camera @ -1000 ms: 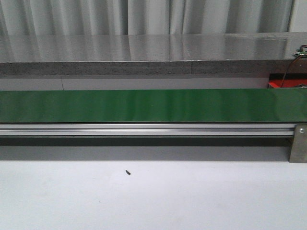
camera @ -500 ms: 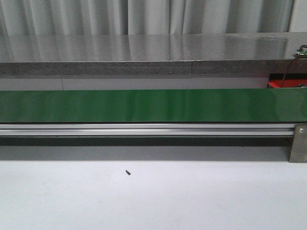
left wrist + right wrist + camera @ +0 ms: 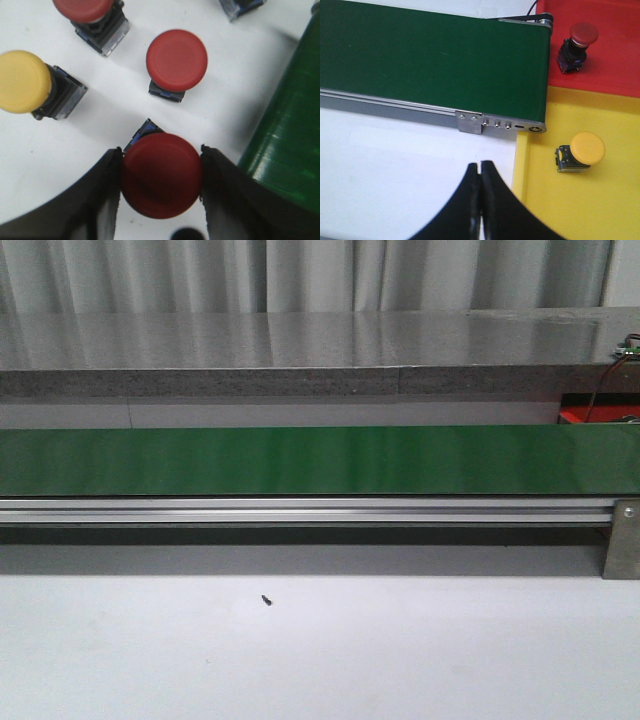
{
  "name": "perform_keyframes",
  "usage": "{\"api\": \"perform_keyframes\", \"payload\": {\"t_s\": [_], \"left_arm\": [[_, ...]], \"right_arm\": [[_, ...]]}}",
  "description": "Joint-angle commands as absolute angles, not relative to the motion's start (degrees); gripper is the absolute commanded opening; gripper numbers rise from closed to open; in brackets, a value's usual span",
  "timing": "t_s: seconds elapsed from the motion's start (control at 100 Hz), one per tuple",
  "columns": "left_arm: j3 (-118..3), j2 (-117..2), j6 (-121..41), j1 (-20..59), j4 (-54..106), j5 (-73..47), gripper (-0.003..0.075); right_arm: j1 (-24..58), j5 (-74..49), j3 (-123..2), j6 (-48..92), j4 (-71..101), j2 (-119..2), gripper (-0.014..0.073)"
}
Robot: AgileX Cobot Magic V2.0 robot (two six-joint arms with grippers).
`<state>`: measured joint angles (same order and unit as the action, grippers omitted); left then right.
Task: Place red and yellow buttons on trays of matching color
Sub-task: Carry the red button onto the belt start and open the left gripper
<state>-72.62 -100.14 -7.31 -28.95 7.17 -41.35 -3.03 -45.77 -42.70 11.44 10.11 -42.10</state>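
In the left wrist view my left gripper (image 3: 161,172) is shut on a red button (image 3: 161,175), both fingers pressed against its cap. Around it on the white table stand another red button (image 3: 176,60), a third red one (image 3: 84,9) and a yellow button (image 3: 22,81). In the right wrist view my right gripper (image 3: 480,167) is shut with nothing in it, over the white table beside the yellow tray (image 3: 580,205). A yellow button (image 3: 585,149) sits in that tray. A red button (image 3: 581,36) sits in the red tray (image 3: 615,60).
The green conveyor belt (image 3: 320,460) runs across the front view on a metal rail (image 3: 300,508); neither arm shows there. A small dark speck (image 3: 266,599) lies on the white table. The belt's edge (image 3: 290,135) is close to my left gripper. A corner of the red tray (image 3: 590,416) shows.
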Motion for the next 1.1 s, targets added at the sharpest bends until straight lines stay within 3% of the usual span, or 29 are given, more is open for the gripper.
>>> {"api": "perform_keyframes", "payload": {"t_s": [0.0,0.33,0.65,1.09], "left_arm": [[-74.6,-94.3,-6.8,-29.1,8.3,-40.6,0.0207],[-82.2,-90.7,-6.8,-25.0,9.3,-49.7,0.0209],[-82.8,-92.1,-7.0,-16.5,9.3,-49.7,0.0209],[-82.8,-96.2,-7.0,-14.6,10.9,-49.6,0.0211]], "right_arm": [[-3.1,-42.6,-44.0,11.7,10.2,-42.0,-0.0069],[-3.1,-42.7,-44.0,11.7,10.2,-42.0,-0.0069],[-3.1,-42.7,-44.0,11.7,10.2,-42.0,-0.0069],[-3.1,-42.7,-44.0,11.7,10.2,-42.0,-0.0069]]}}
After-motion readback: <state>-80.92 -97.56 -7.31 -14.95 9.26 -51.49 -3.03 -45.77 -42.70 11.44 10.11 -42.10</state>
